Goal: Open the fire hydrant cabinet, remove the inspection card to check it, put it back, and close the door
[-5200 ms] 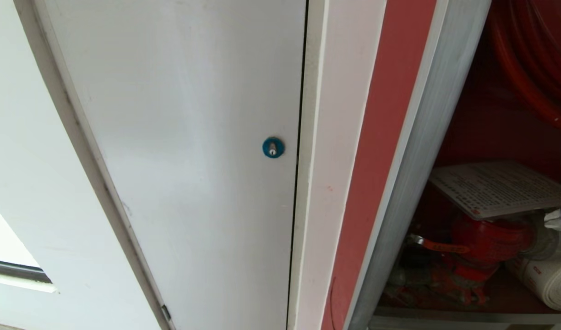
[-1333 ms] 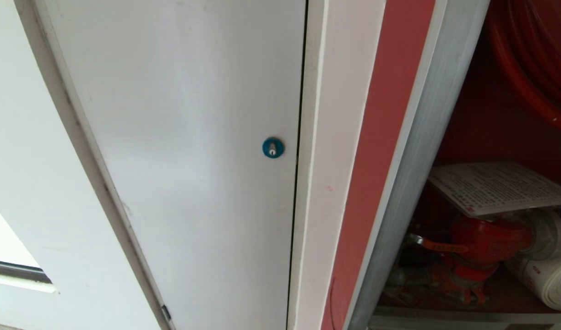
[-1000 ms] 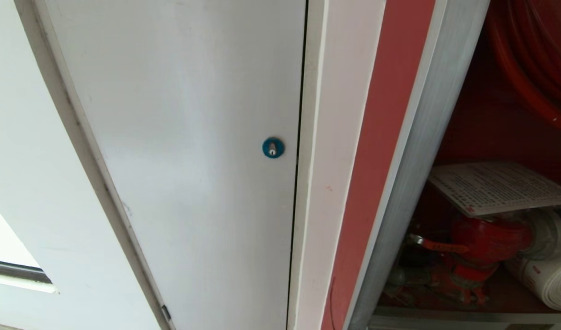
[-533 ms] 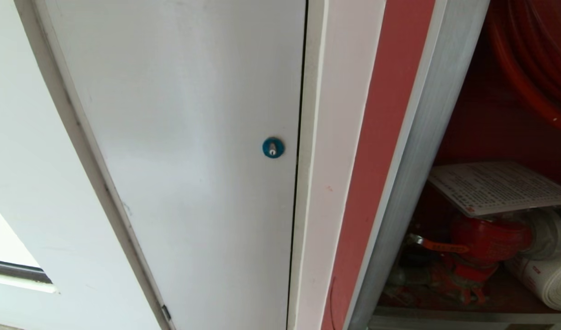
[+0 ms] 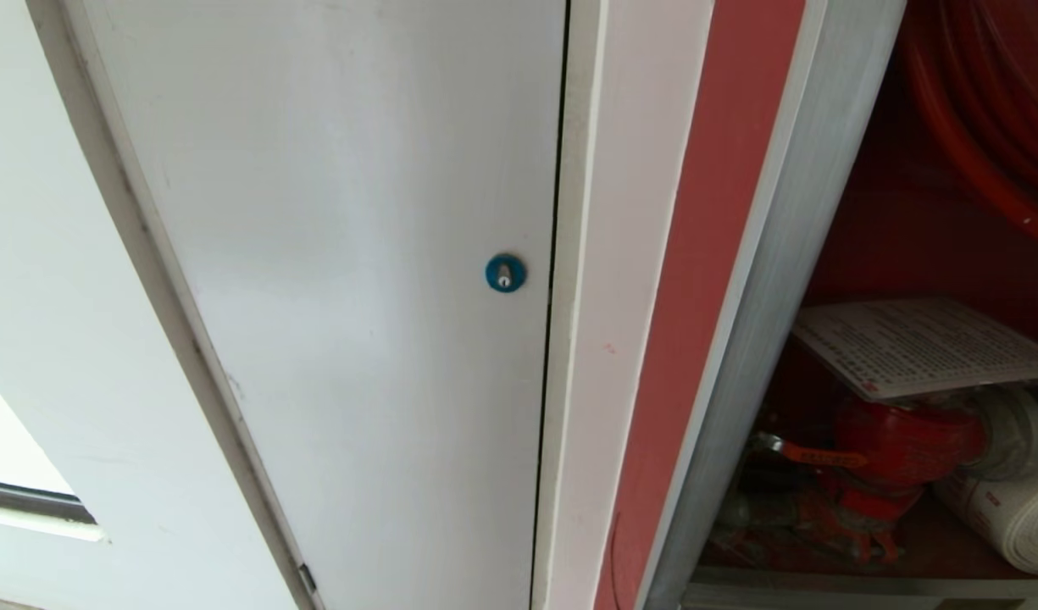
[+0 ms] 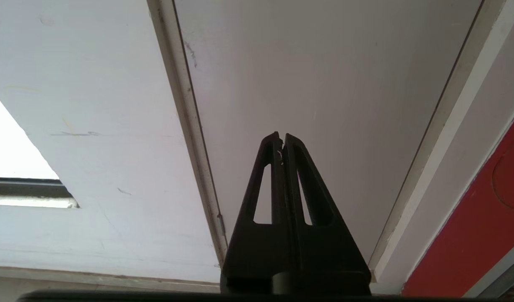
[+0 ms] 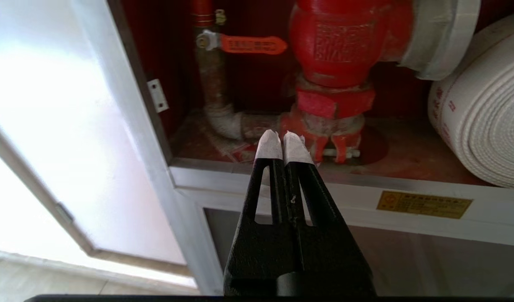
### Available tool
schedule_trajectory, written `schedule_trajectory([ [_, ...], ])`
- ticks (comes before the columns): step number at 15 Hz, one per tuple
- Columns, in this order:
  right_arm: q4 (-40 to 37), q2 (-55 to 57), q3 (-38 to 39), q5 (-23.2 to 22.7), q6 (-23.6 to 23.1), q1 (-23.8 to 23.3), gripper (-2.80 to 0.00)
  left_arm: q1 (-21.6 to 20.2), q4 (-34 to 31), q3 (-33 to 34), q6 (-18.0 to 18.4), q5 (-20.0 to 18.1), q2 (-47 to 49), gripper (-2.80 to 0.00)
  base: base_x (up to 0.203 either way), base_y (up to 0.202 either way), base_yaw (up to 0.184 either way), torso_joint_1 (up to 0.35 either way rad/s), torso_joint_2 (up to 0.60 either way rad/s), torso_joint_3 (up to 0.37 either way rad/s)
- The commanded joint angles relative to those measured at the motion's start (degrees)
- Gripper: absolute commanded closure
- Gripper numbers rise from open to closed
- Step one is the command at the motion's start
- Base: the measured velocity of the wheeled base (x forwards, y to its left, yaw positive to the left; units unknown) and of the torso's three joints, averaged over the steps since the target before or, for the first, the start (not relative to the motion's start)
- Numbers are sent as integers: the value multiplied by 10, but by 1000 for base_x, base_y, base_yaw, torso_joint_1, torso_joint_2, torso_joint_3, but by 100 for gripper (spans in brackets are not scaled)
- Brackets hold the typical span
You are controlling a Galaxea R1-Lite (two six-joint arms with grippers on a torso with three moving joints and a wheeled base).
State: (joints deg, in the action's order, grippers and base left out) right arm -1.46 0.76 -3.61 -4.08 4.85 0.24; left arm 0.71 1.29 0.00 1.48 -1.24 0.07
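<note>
The fire hydrant cabinet (image 5: 764, 280) stands open at the right of the head view, its red inside showing. The inspection card (image 5: 917, 347) lies flat on top of the red hydrant valve (image 5: 900, 445), with the white rolled hose (image 5: 1010, 517) beside it. My right gripper (image 7: 283, 138) is shut and empty, its white-taped tips pointing at the foot of the valve (image 7: 340, 37), in front of the cabinet's lower sill. The card does not show in the right wrist view. My left gripper (image 6: 281, 136) is shut, parked facing the white door. The cabinet's own door is out of view.
A plain white door (image 5: 341, 254) with a round blue lock (image 5: 505, 273) fills the left and middle of the head view. A red hose reel (image 5: 985, 110) hangs above the card. Below the sill is a yellow label (image 7: 424, 204) over a lower panel.
About five seconds ago a white-tipped gripper finger showed at the head view's right edge beside the card; it has left that view. The card and the rest look the same.
</note>
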Motion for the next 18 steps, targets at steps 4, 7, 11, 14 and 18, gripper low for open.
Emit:
schedule_trajectory([
  [4,44,-8,37,64,1,0,0,0,0,8,0,0,0,0,0,0,0,0,0,0],
  [7,18,-8,36,62,-1,0,0,0,0,8,0,0,0,0,0,0,0,0,0,0],
  [11,18,-8,36,62,1,0,0,0,0,8,0,0,0,0,0,0,0,0,0,0],
  [14,18,-8,36,62,0,0,0,0,0,8,0,0,0,0,0,0,0,0,0,0],
  [18,18,-8,36,62,0,-1,0,0,0,8,0,0,0,0,0,0,0,0,0,0],
])
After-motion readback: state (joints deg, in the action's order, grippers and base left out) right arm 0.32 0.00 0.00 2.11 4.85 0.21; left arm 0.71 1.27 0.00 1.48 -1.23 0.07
